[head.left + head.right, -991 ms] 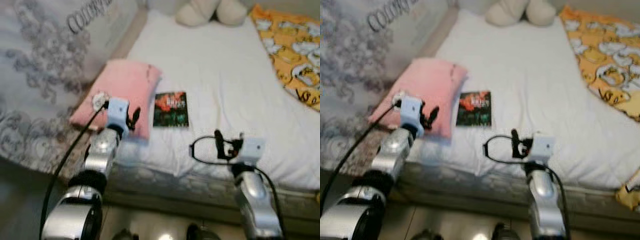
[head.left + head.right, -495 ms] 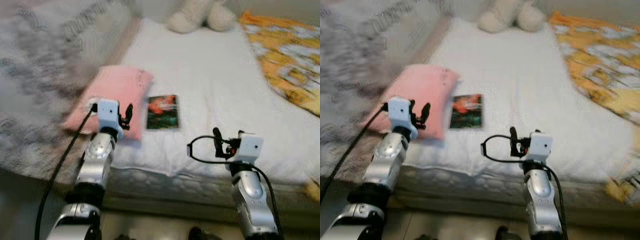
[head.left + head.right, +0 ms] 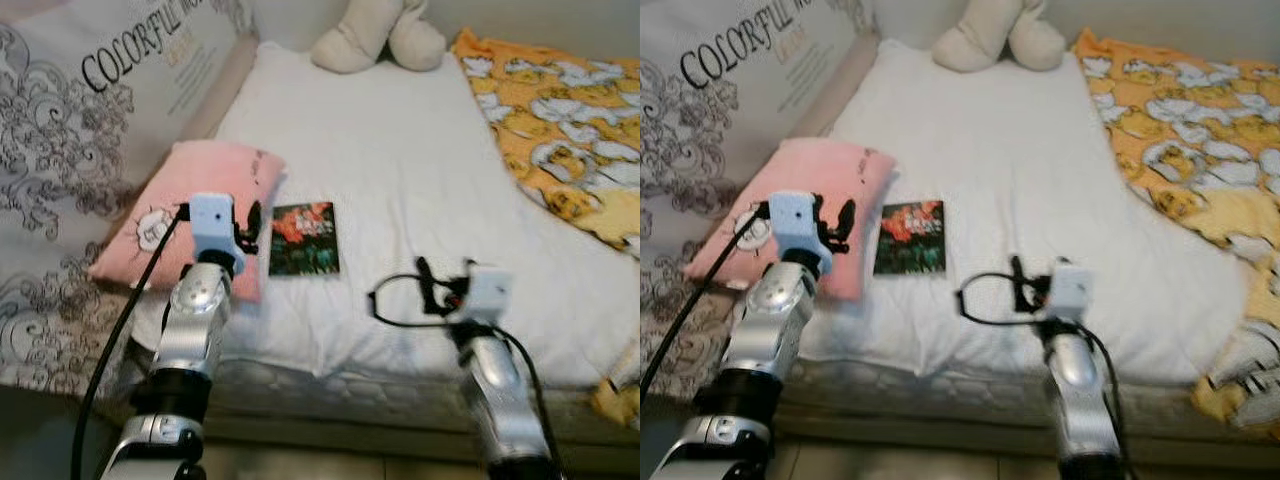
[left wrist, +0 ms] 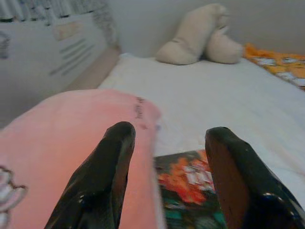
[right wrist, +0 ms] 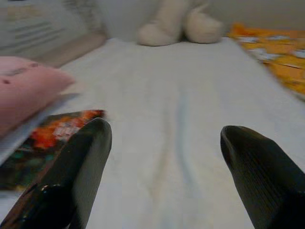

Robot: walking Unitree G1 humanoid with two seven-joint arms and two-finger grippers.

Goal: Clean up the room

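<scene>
as the robot stands at the foot of a bed (image 3: 420, 150), its two silver arms reach out over the near edge of the mattress, where quilted ticking shows under the white sheet. the right end effector (image 5: 164, 157) hovers low above bare sheet near that edge, its two black fingers (image 5: 81, 167) spread well apart and holding nothing, a black cable looped beside its wrist. the left end effector (image 4: 167, 176) is raised a little farther in, over the near corner of a pink pillow (image 3: 190, 215), its fingers (image 4: 102, 181) likewise apart and empty; from the left wrist view one finger lines up with the pillow and the other with the book.

just beside the pillow's right edge, a thin book (image 3: 304, 238) with a dark cover of red and green lies flat on the sheet, between the two arms and slightly beyond them. the pillow lies along the bed's left side, a small cartoon print at its near end, against a grey patterned board (image 3: 80, 150) printed with scrollwork and the word "colorful".

beyond the book the white sheet stretches open toward the head of the bed. an orange blanket (image 3: 560, 130) with a pale cartoon pattern covers the right side, running from the far corner down to the near edge. at the far end, against the wall, rests a cream plush toy (image 3: 375, 35).
</scene>
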